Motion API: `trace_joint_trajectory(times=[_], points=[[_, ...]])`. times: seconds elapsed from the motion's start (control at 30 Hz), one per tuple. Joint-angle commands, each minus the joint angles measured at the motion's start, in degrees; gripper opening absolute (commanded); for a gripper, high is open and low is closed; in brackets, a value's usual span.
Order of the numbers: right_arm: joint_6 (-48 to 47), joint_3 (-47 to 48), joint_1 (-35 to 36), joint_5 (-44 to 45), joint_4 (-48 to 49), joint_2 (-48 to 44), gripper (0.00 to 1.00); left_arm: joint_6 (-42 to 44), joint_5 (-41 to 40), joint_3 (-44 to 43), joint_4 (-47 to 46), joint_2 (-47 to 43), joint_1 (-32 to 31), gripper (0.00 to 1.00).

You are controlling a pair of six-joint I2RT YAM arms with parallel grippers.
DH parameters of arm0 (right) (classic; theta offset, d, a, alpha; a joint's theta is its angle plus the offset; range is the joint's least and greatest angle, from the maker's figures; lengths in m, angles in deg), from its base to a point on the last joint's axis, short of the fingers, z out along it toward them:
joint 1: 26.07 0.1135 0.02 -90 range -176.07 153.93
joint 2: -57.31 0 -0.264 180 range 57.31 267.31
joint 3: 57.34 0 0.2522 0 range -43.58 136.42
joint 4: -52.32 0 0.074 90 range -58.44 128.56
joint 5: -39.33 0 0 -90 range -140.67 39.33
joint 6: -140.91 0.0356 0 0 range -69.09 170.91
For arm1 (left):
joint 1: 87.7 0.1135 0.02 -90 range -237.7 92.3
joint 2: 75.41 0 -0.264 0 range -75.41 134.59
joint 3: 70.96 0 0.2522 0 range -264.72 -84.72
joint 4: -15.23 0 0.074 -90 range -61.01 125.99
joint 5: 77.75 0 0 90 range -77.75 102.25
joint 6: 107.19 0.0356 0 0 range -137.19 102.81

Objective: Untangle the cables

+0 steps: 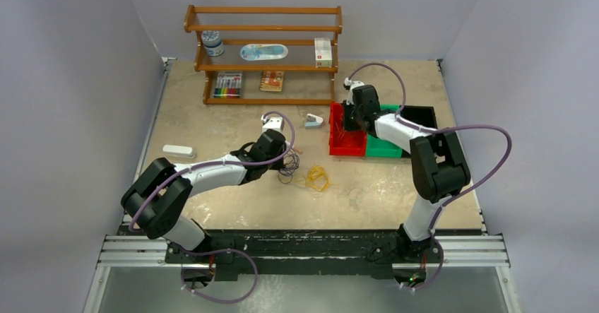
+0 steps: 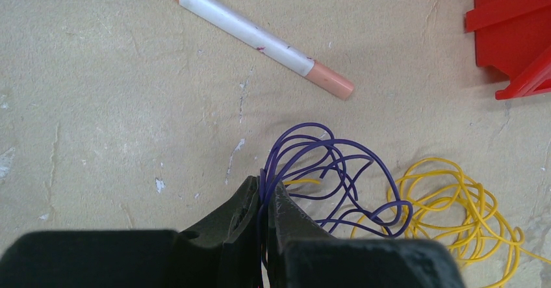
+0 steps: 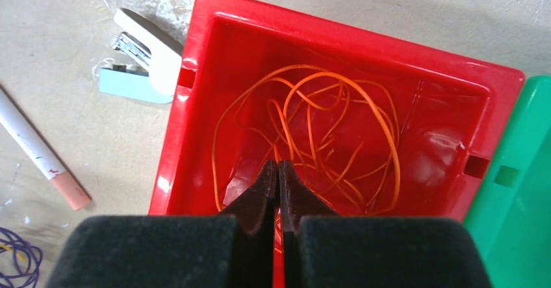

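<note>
Our left tool (image 2: 266, 187) has its two fingers pressed in on the purple cable (image 2: 331, 171), pinching a few strands where they rise between the tips; the other loops fan out on the bench (image 2: 97, 106) just past the tool. The yellow cable (image 2: 455, 203) lies as a loose coil right beside the purple one, and a short yellow strand shows among the purple loops, so we count the two as touching. From above, both sit near the middle of the bench, somewhat closer to the near edge. A white pen (image 2: 250, 34) with pinkish ends lies flat beyond the purple loops, apart from them

Our right tool (image 3: 278, 170) hangs over the red bin (image 3: 192, 106), fingers pressed together with the tips just above the orange cable (image 3: 312, 132), which is coiled inside that bin; we cannot tell whether a strand is caught between them. The red bin stands toward the right edge of the bench, touching a green bin (image 3: 520, 171) on its right. A stapler (image 3: 146, 54) rests just outside the red bin's left wall
</note>
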Motion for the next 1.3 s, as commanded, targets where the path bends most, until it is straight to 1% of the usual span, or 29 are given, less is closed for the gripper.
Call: trace_joint_trajectory(times=[0.0, 0.1, 0.2, 0.37, 0.53, 0.67, 0.8, 0.93, 1.07, 1.17, 1.27], points=[[-1.1, 0.1, -0.1, 1.4, 2.3, 0.6, 0.02, 0.7, -0.6, -2.4, -1.2, 0.1, -0.3, 0.06], [-1.2, -0.1, -0.1, 1.7, 2.4, 0.2, 0.06, 0.8, -0.6, -2.6, -1.1, 0.1, -0.3, 0.06], [-1.4, -0.4, -0.1, 2.7, 2.8, -2.2, 0.12, 0.8, -0.6, -2.7, -0.9, 0.0, -0.3, 0.06], [-1.6, -1.5, -0.1, 5.3, 3.5, -8.9, 0.29, 0.8, -0.8, -2.8, -0.9, -0.2, -0.3, 0.08], [-1.1, -3.1, -0.1, 5.3, 4.3, -16.7, 0.39, 0.7, -1.0, -2.8, -0.9, -0.4, -0.3, 0.09], [-1.6, -3.4, -0.1, 6.2, 3.9, -20.2, 0.47, 0.6, -1.0, -2.8, -1.0, -0.3, -0.3, 0.10], [-3.3, -4.4, -0.1, 6.5, 5.0, -23.3, 0.50, 0.6, -0.9, -2.9, -1.1, -0.2, -0.3, 0.10], [-6.1, -5.1, -0.1, -2.5, 5.7, -25.5, 0.51, 0.5, -1.1, -2.9, -1.0, -0.5, -0.3, 0.10], [-4.1, -6.0, 0.1, -12.7, 5.8, -25.7, 0.51, 0.3, -1.2, -2.6, -1.2, -0.8, -0.3, 0.10], [-1.7, -8.1, 1.5, -15.1, 7.3, -26.1, 0.50, 0.0, -1.3, -2.6, -1.3, -0.9, -0.3, 0.10], [-0.3, -9.7, 3.7, -15.6, 5.7, -25.3, 0.50, -0.5, -1.5, -2.4, -1.4, -1.5, -0.3, 0.11]])
